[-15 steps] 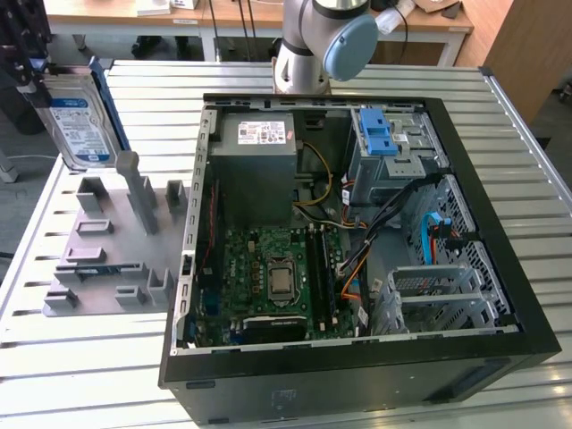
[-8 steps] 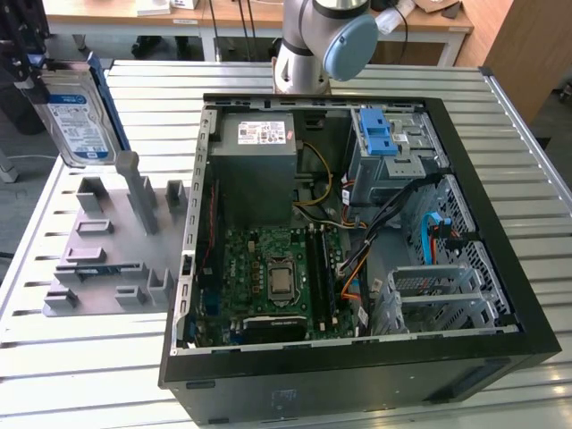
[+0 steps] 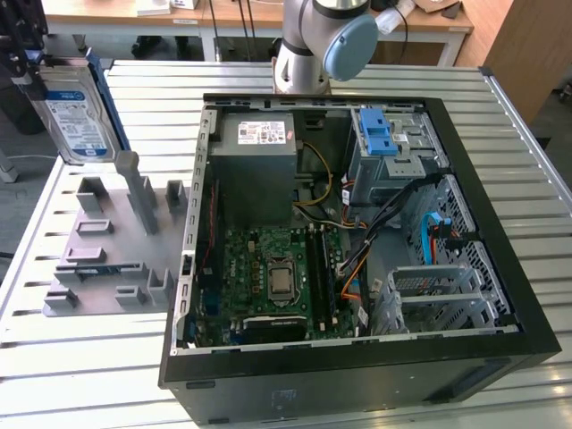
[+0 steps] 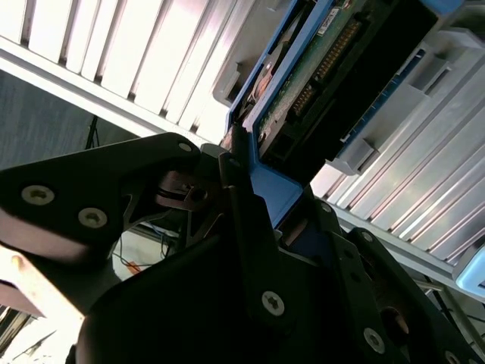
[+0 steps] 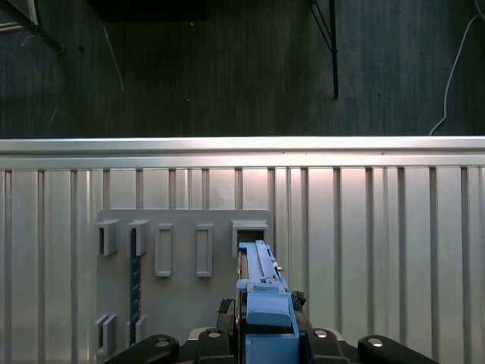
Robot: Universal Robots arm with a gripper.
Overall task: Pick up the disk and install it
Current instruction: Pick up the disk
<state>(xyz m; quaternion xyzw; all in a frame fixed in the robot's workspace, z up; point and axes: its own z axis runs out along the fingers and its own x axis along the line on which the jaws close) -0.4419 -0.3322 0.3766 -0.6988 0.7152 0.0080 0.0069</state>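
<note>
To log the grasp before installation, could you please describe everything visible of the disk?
The disk is a flat silver rectangular drive with a blue-and-white label and a thin blue plastic frame round its edges. The second wrist view shows its green circuit board and connector pins. It hangs tilted above the grey slotted holder, to the exterior view's left of the open computer case. The claw is shut on its upper end.

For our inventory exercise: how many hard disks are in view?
1: the disk, held by the tool above the grey rack, exterior view's left. Others may hide inside the case.
</note>
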